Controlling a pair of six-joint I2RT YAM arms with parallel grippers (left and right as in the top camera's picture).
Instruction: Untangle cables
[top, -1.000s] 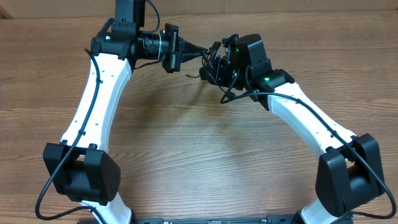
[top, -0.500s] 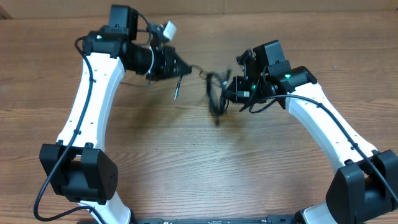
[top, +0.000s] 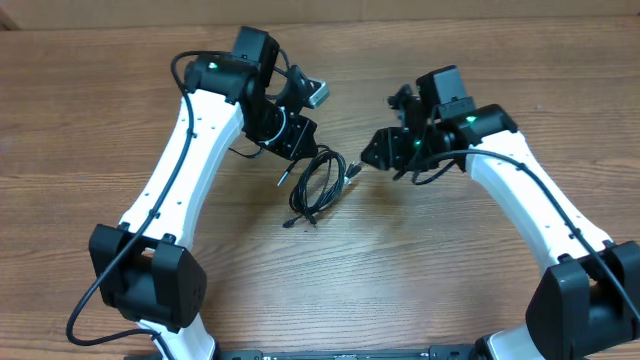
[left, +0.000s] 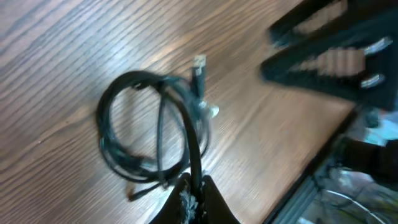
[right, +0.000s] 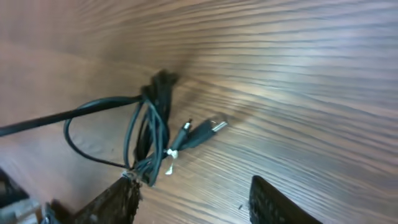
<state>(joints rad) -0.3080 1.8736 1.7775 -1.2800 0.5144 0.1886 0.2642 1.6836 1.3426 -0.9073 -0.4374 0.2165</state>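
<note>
Spanning every view, a wood-grain tabletop (top: 300, 290) is seen. It is bounded at 12 o'clock in the overhead view by a paler tan band (top: 100, 10), and nothing more of the room is shown there. In the left wrist view a blurred metal frame (left: 311, 186) is made out at 4 o'clock, past the table's edge.

The cables (top: 318, 185) are hung above the wood in a loose coil, a little toward 12 o'clock from the table's centre. A silver-tipped plug (right: 214, 127) is pointed out of the coil at its 2 o'clock side.

The left gripper (left: 193, 196) is placed at 11 o'clock of the coil, its jaws pressed together on a single strand that runs up from the loops. In the overhead view part of that strand is covered by the wrist of the left arm (top: 185, 170).

The right gripper (top: 378, 150) is held at 2 o'clock of the coil, near the plug but apart from it. Its jaws are spread wide and nothing is gripped between them.
</note>
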